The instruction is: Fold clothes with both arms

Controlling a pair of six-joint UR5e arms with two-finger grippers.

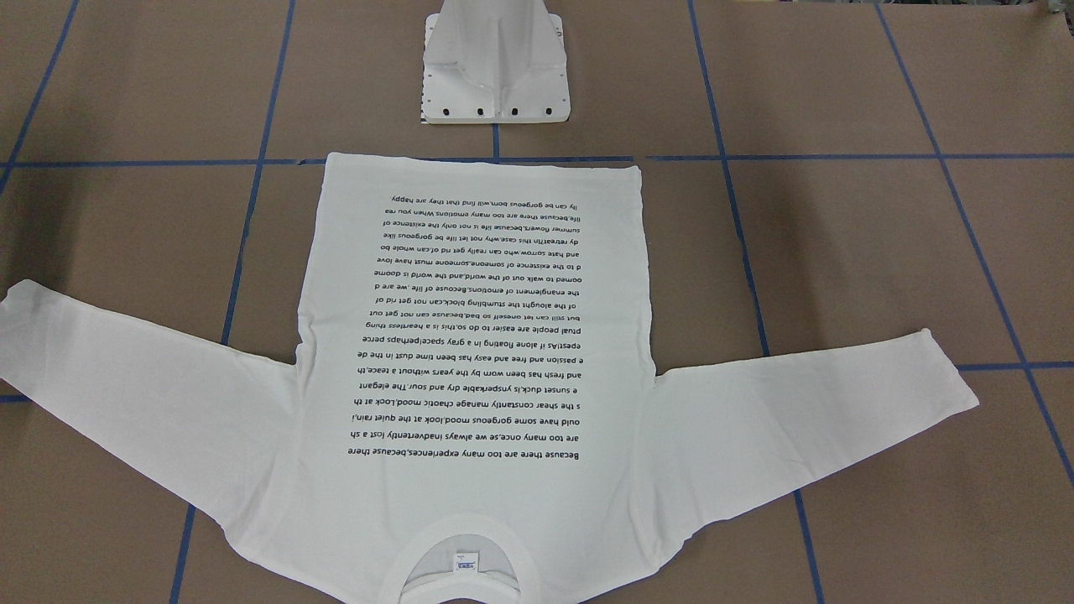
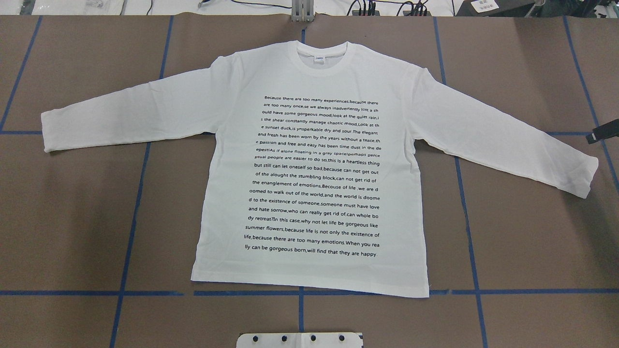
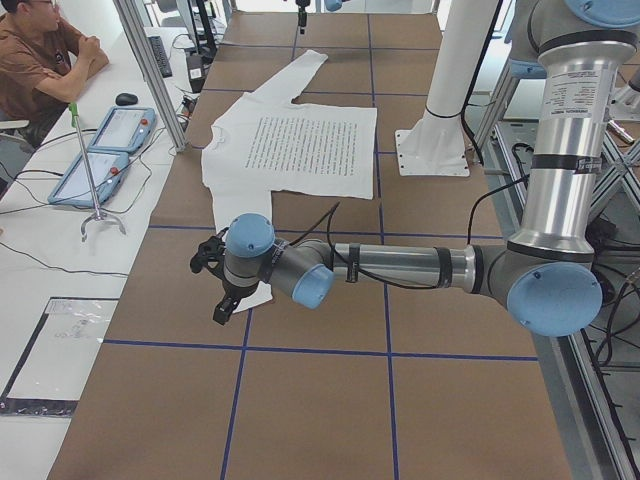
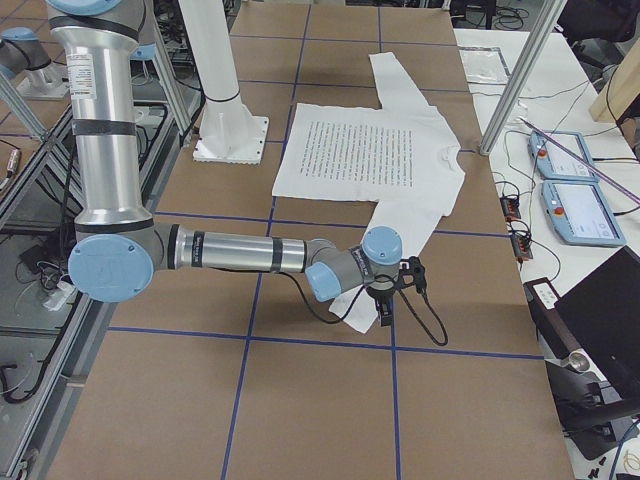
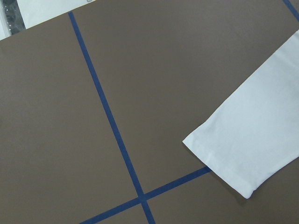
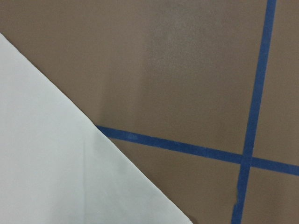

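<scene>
The T-shirt [image 2: 309, 159] lies flat in the middle of the tabletop [image 2: 72, 217], printed side up. Its collar points to the edge away from the robot, and its sleeves spread toward the left and right ends. The left gripper [image 3: 222, 308] hangs over the left cuff and the right gripper [image 4: 383, 316] over the right sleeve's end; how far either's fingers are parted cannot be told.

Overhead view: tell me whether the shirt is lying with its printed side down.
No, the T-shirt lies spread flat with its black text lines facing up, readable from above.
</scene>
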